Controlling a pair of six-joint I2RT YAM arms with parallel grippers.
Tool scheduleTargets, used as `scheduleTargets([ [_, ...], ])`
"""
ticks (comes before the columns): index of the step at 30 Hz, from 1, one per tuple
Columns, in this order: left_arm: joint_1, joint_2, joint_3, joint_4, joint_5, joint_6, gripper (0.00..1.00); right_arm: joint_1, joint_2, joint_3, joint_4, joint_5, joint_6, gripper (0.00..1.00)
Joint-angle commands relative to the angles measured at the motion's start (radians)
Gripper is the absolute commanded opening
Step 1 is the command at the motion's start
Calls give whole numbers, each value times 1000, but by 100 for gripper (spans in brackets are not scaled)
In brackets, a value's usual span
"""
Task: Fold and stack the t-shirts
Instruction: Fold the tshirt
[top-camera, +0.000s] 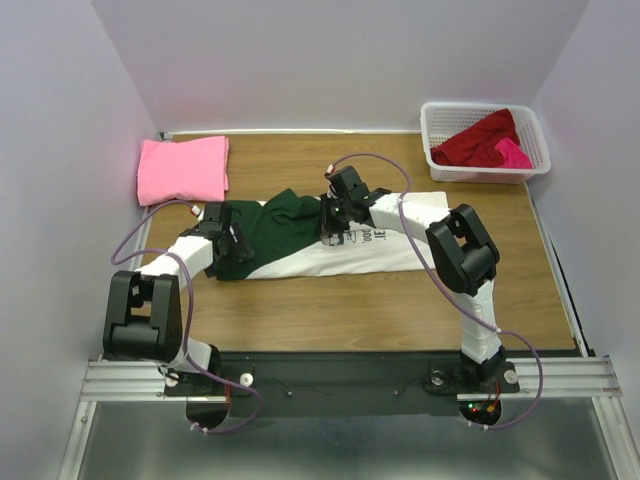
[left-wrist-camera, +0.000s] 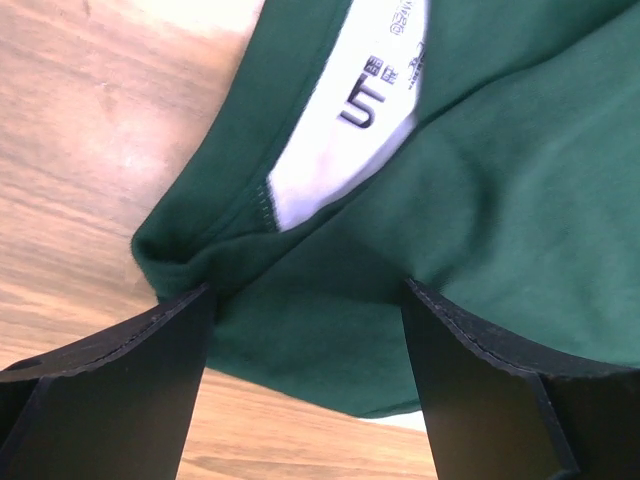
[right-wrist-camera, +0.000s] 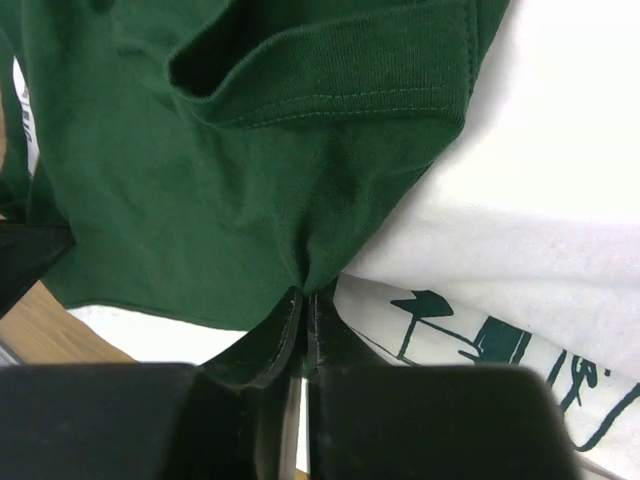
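A white t-shirt with a dark green t-shirt on top lies spread across the middle of the table, printed side up. My right gripper (right-wrist-camera: 305, 300) is shut on a pinch of the green t-shirt, just above the black print (right-wrist-camera: 470, 345). My left gripper (left-wrist-camera: 305, 300) stands open over the shirt's left end, its fingers (left-wrist-camera: 110, 390) either side of green cloth (left-wrist-camera: 480, 200) below the white neck label (left-wrist-camera: 345, 120). A folded pink t-shirt (top-camera: 183, 168) lies at the back left. Dark red (top-camera: 480, 140) and magenta (top-camera: 513, 153) t-shirts are in the basket.
The white lattice basket (top-camera: 434, 130) stands at the back right corner of the wooden table (top-camera: 360, 310). Grey walls close in the back and both sides. Purple cables loop off both arms.
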Motion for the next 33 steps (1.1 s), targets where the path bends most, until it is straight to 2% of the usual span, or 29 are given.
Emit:
scheduleTargets([
  [1, 19, 19, -27, 17, 32, -5, 86, 5, -58, 52, 46, 33, -19, 2],
  [5, 36, 41, -40, 22, 46, -2, 86, 5, -58, 62, 39, 55, -56, 1],
  [16, 50, 58, -52, 17, 48, 1, 85, 5, 11, 111, 28, 104, -246, 5],
  [17, 53, 56, -52, 14, 45, 0, 85, 5, 17, 114, 22, 111, -261, 11],
  [18, 56, 52, -50, 13, 41, 0, 85, 5, 19, 119, 16, 118, -269, 11],
  [19, 57, 41, -44, 3, 38, 0, 85, 5, 24, 130, 3, 128, -272, 18],
  [21, 70, 21, -32, -7, 13, 1, 85, 5, 30, 139, -33, 156, -281, 23],
  [23, 74, -17, 3, -33, -12, 4, 86, 5, 18, 128, -52, 182, -281, 25],
  [27, 73, -65, 124, -101, -98, 26, 88, 5, -68, 96, -72, 220, -281, 40],
  [30, 59, -80, 230, -106, -84, 23, 88, 3, -119, 52, -84, 253, -283, 44],
  [33, -1, -50, 325, -106, -43, 15, 88, -21, -191, 0, -101, 294, -271, 45],
])
